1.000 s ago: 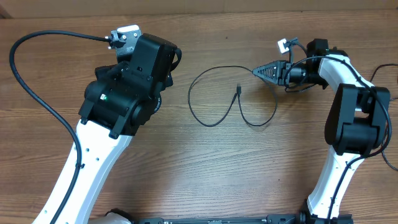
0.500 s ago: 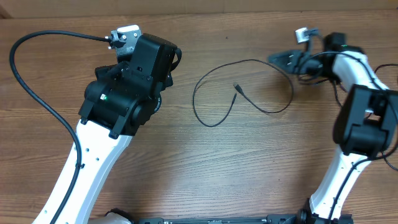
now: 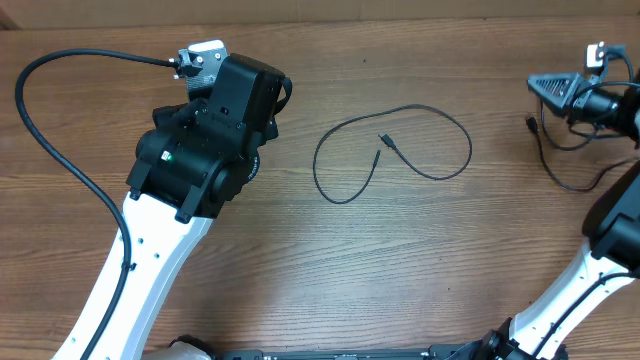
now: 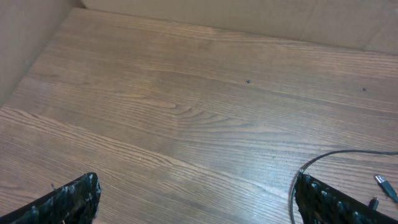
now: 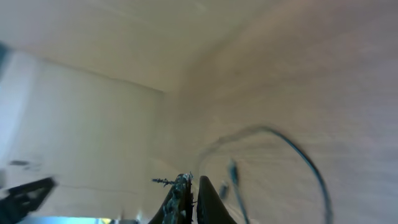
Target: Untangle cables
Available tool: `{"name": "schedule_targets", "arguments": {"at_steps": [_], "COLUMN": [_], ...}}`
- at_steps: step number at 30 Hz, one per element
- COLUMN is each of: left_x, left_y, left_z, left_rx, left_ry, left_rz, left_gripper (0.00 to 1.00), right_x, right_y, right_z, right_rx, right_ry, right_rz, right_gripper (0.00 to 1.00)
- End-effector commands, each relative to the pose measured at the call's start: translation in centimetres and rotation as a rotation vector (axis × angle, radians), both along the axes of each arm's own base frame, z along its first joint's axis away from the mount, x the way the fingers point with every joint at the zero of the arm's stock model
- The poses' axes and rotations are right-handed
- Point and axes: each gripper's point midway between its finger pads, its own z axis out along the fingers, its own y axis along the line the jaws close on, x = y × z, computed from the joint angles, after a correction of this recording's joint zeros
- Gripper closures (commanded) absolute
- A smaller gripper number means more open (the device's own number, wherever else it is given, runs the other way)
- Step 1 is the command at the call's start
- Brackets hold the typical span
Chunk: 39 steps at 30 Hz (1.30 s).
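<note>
Cable [image 3: 338,200] loop lies mid-frame, long axis left-right. Your left gripper [image 4: 198,186], wide open, is nearer; cable sits at its lower right. Right gripper [image 3: 545,88] closed, far at upper right.

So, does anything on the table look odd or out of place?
Nothing damaged or spilled. One cable lies in a loose loop mid-table. A second thin cord trails near the right gripper, far right.
</note>
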Motion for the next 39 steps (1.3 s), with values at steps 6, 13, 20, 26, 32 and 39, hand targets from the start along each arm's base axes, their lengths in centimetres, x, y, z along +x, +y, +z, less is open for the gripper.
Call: {"name": "schedule_targets", "arguments": {"at_steps": [6, 13, 20, 26, 32, 39], "left_x": [0.2, 0.2, 0.2, 0.2, 0.2, 0.2], "left_y": [0.2, 0.2, 0.2, 0.2, 0.2, 0.2], "left_z": [0.6, 0.6, 0.6, 0.6, 0.6, 0.6], "left_rx": [0.004, 0.004, 0.004, 0.004, 0.004, 0.004], "left_ry": [-0.014, -0.014, -0.014, -0.014, -0.014, -0.014], "left_rz": [0.001, 0.001, 0.001, 0.001, 0.001, 0.002], "left_gripper": [0.01, 0.01, 0.00, 0.00, 0.00, 0.01], "right_x": [-0.3, -0.1, 0.4, 0.3, -1.1, -1.5], "right_y": [5.5, 13.5, 22.2, 28.2, 32.2, 35.7], "right_z": [-1.4, -3.5, -5.6, -6.8, -8.1, -9.4], "right_rx": [-0.222, -0.284, -0.363, -0.448, -0.560, -0.657], "right_ry": [0.060, 0.214, 0.423, 0.522, 0.574, 0.547], "right_rz": [0.144, 0.251, 0.220, 0.132, 0.055, -0.070], "right_gripper": [0.77, 0.19, 0.00, 0.00, 0.00, 0.02]}}
